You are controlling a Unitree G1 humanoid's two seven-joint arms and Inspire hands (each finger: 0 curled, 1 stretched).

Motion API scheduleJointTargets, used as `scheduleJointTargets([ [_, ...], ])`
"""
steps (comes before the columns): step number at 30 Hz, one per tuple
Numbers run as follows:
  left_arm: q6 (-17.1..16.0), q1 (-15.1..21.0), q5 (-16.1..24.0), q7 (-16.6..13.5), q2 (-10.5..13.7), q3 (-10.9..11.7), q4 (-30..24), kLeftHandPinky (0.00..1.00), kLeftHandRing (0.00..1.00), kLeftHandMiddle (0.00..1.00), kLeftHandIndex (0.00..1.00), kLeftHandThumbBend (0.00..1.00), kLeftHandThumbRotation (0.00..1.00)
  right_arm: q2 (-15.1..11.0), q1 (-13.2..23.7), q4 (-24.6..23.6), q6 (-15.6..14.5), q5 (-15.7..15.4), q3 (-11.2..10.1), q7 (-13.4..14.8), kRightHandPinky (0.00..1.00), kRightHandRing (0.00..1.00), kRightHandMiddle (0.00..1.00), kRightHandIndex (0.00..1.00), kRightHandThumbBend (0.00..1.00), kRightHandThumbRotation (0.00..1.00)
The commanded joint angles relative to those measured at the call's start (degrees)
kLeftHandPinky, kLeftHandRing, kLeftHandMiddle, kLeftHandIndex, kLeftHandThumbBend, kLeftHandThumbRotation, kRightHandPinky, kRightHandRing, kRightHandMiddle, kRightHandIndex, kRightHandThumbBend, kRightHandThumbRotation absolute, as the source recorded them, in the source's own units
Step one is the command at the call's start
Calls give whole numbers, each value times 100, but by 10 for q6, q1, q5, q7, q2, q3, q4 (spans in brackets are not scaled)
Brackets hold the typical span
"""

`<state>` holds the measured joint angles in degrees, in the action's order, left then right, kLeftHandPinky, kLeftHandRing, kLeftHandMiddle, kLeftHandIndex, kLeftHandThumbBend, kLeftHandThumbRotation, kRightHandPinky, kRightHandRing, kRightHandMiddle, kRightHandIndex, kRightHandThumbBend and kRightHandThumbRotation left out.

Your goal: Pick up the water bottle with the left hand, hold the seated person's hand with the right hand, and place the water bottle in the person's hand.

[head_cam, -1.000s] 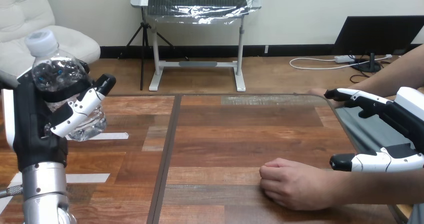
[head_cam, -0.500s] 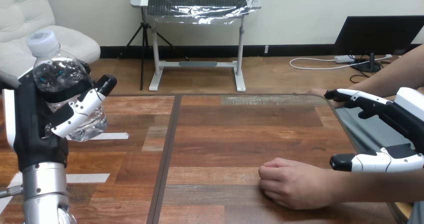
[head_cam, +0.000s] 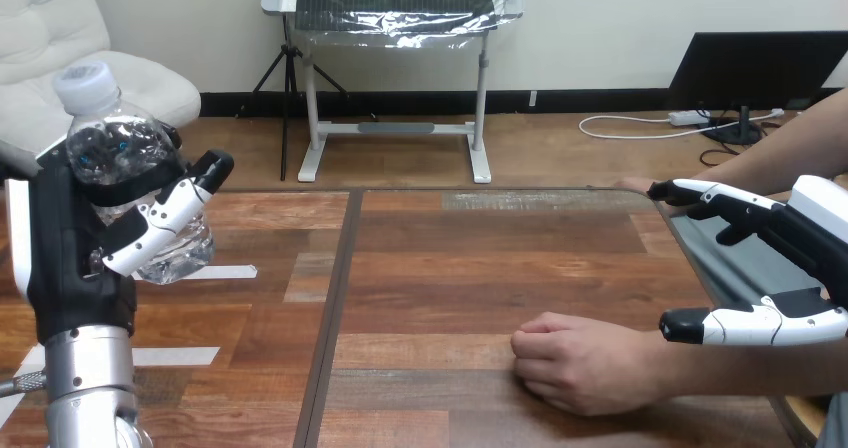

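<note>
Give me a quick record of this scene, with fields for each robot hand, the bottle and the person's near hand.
Left hand: shut round the water bottle, raised at the view's left
Bottle: capped, roughly upright, off the table
Right hand: open, above the person's forearm, holding nothing
Person's near hand: closed, resting on the table
Handover: not yet done

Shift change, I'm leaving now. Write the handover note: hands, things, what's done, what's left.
Left hand: shut on the bottle, held cap up above the left side of the table.
Right hand: open, fingers straight, just over the person's forearm at the right edge; no grip on it.
Person's hand: a closed fist resting on the table, near the front, right of centre.
Done: bottle picked up.
Left: hold the person's hand with the right hand, then place the bottle in it. The fist will likely have to open first.
</note>
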<state>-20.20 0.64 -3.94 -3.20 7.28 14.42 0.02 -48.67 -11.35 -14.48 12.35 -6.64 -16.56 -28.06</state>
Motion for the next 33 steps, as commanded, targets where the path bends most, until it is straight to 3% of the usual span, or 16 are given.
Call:
scheduleJointTargets([
  [1,-12,25,1,0,1,-3,-27,23,29,34,39,59,0,4,27,-8,3,8,-8,1,76,87,91,90,100,74],
  [10,-12,24,3,-1,1,-4,-27,23,29,34,39,59,0,5,27,-9,-3,9,-8,-2,77,88,91,91,100,74],
  [33,-14,28,-11,6,1,-2,-22,24,29,34,40,59,0,8,31,-1,16,5,-5,3,77,87,90,90,100,74],
])
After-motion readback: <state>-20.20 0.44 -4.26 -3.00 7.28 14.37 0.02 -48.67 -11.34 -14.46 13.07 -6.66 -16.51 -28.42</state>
